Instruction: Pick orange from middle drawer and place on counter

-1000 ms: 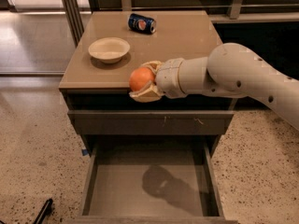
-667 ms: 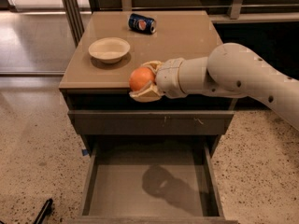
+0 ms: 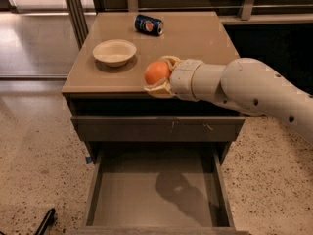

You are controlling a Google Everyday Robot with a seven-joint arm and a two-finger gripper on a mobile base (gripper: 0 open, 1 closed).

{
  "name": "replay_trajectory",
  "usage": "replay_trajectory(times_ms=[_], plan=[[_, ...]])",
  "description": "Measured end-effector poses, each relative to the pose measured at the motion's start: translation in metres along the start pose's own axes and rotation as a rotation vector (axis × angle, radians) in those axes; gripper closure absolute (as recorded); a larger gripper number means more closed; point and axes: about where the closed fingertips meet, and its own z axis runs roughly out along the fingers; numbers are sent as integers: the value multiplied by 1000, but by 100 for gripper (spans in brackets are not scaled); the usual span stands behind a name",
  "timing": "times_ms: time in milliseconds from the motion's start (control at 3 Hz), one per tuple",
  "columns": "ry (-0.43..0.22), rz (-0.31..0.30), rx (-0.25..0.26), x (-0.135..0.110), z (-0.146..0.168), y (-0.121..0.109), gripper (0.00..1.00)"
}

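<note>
The orange [image 3: 156,72] is held between the cream fingers of my gripper [image 3: 159,75], which is shut on it. The white arm reaches in from the right. The orange hangs just over the front edge of the glossy tan counter [image 3: 195,38], right of the bowl. Below, the middle drawer [image 3: 127,195] is pulled out, with a bare flat bottom showing only the arm's shadow.
A cream bowl [image 3: 114,51] sits on the counter's left part. A blue soda can [image 3: 148,24] lies on its side at the back. A closed grey drawer front [image 3: 156,129] sits under the counter. Speckled floor lies on both sides.
The orange and gripper have shifted slightly up and toward the counter; little else differs.
</note>
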Motion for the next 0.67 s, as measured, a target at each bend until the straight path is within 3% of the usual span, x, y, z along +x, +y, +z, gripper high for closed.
replay_trajectory(times_ms=[333,667], plan=[[1,23,77,11,1,-26,100],[-15,63,109,26,1,-42,100]])
